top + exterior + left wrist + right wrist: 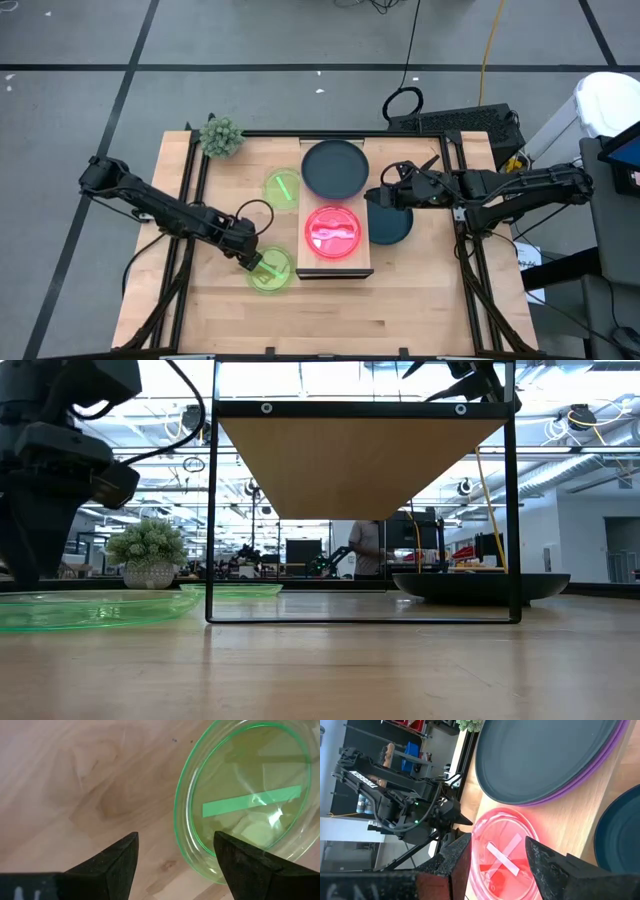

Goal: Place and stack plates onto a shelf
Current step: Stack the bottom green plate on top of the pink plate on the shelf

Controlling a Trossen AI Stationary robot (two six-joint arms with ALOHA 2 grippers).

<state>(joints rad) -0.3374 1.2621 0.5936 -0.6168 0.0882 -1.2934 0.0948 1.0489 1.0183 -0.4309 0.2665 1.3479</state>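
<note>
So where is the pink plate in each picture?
High view: the pink plate lies on the near end of the shelf, in front of the dark teal plate.
Low view: not visible; only the shelf's underside shows.
Left wrist view: not in it.
Right wrist view: the pink plate shows just past the right gripper, beside the dark teal plate.
Shared landmark: the dark teal plate.

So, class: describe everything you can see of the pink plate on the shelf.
The pink plate is round, translucent, glossy plastic with a raised rim and pale strips crossing its middle. It lies flat on the near end of the light-wood shelf, beside the dark teal plate stacked over purple. Neither gripper touches it.
</note>
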